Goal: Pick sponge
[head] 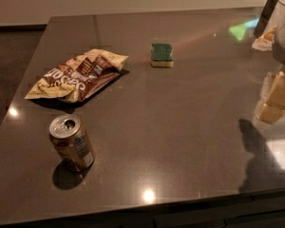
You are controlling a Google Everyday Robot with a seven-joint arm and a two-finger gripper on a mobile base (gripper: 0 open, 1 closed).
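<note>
Task status: not begun in any visible sense. The sponge point(161, 54), a small rounded block with a dark green scouring top over a pale yellow foam base, lies flat on the dark, glossy stone-look tabletop point(180, 141), toward the far side and near the middle, with bare surface all round it. Nothing touches it. My gripper point(275, 99), cream-yellow under a grey-white body, sits at the right edge of the camera view, well apart from the sponge and nearer the front of the table than it. A dark shadow falls on the surface just below me. Jaws: I cannot tell from this angle whether they are spread or closed; I see nothing carried in them, and the sponge is plainly not in my hold. Other items: a crumpled brown-and-cream snack bag point(76, 75) left of the sponge, and a brown aluminium drink can point(71, 142) standing near the front left, both well clear of the line between me and the sponge. My reckoning of what is left: the reach across, the descent, the grasp and the lift, which is the whole job.
</note>
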